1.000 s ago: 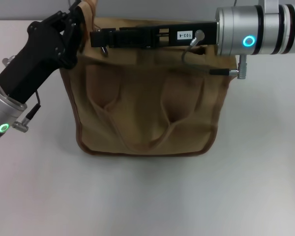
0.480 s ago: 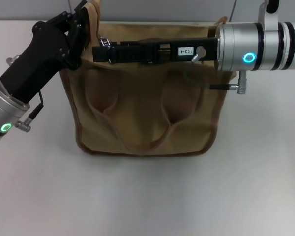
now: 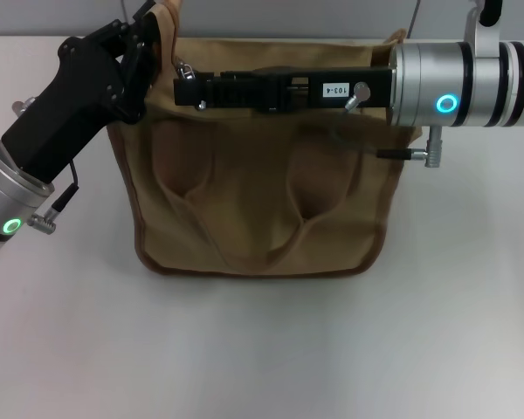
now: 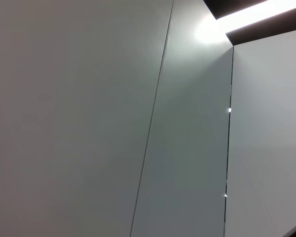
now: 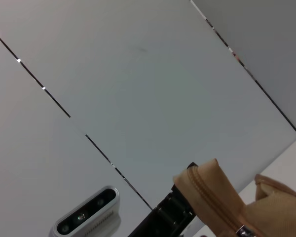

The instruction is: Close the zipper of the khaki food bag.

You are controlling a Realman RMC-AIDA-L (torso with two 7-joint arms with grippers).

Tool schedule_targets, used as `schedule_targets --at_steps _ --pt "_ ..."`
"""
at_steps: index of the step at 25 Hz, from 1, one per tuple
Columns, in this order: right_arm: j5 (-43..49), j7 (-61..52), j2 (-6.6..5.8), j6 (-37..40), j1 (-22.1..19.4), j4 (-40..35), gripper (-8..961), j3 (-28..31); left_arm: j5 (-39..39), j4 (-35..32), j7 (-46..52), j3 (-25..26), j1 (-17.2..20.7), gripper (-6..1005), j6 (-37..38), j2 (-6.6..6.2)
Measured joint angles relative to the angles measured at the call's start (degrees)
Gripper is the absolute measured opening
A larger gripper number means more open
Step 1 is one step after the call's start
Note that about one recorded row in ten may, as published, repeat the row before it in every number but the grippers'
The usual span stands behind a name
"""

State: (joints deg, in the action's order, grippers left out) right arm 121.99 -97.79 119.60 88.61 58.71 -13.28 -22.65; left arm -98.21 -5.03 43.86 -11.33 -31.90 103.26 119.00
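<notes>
On the white table (image 3: 262, 349), the zipper (image 3: 185, 68) runs left-right atop the khaki food bag (image 3: 262, 201).

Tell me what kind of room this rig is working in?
Probably a lab or test room, not a kitchen: the khaki food bag sits alone on a plain white table, and the left wrist view shows only bare panelled wall and a ceiling light strip.

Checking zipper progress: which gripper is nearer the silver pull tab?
Right. The right gripper reaches across the khaki food bag with its tip beside the pull tab; the left gripper holds the bag's left top corner.
</notes>
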Motion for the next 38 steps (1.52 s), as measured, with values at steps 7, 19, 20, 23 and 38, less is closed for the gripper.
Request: schedule_targets --at_steps 7,19,20,23,38 --pt "-1.37 1.65 0.02 -1.87 -0.51 0.00 590 -0.37 0.07 0.02 0.00 0.00 0.00 30 -0.03 0.00" --pt "-1.41 2.65 0.02 -3.60 -0.46 0.48 99 -0.56 0.29 0.39 0.00 0.12 0.38 31 0.11 0.00" --pt "-1.41 2.95 0.02 -3.36 -0.41 0.62 78 -0.56 0.29 0.39 0.00 0.17 0.39 31 0.10 0.00" --pt "-1.41 3.78 0.02 -3.05 -0.10 1.04 17 -0.55 0.31 0.39 -0.02 0.24 0.40 31 -0.04 0.00" --pt "-3.37 6.52 0.01 0.26 -2.42 1.26 95 -2.19 0.29 0.46 -0.09 0.23 0.21 32 0.60 0.00"
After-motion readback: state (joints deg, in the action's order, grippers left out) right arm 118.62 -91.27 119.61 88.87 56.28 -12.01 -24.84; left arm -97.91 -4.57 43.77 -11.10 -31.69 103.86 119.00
